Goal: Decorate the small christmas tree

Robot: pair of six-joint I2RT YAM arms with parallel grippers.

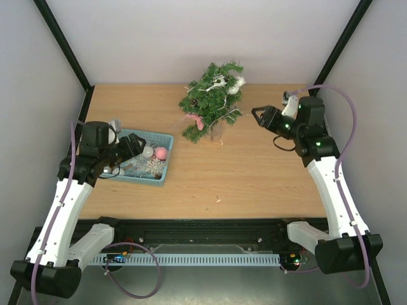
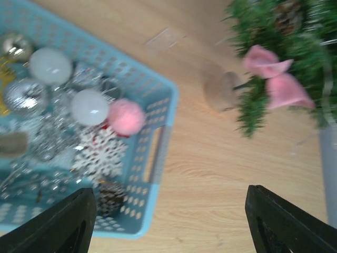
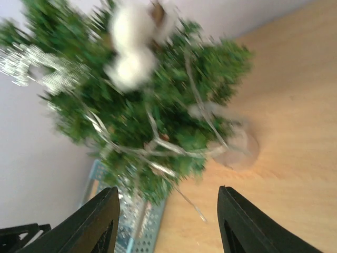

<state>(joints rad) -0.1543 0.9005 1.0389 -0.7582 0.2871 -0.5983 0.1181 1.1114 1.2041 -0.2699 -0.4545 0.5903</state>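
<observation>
The small christmas tree [image 1: 213, 101] stands at the back middle of the table, wound with silver ribbon and carrying white ornaments and a pink bow [image 2: 274, 79]. My left gripper [image 1: 135, 145] hovers open over the teal basket [image 1: 169, 152] with nothing between its fingers [image 2: 63, 226]. The left wrist view shows the basket [image 2: 167, 105] holding white and silver balls, a pink pompom [image 2: 126, 117], a white snowflake [image 2: 100, 153] and a pine cone. My right gripper [image 1: 256, 114] is open and empty just right of the tree, apart from it. In its blurred wrist view the tree [image 3: 142, 110] fills the space ahead of the fingertips [image 3: 100, 221].
The tree's round clear cup [image 2: 221, 90] rests on the table between basket and branches. A loose silver ribbon end [image 3: 189, 203] trails down from the tree. Grey walls and black frame posts enclose the back and both sides. A small scrap [image 1: 218, 200] lies near the front.
</observation>
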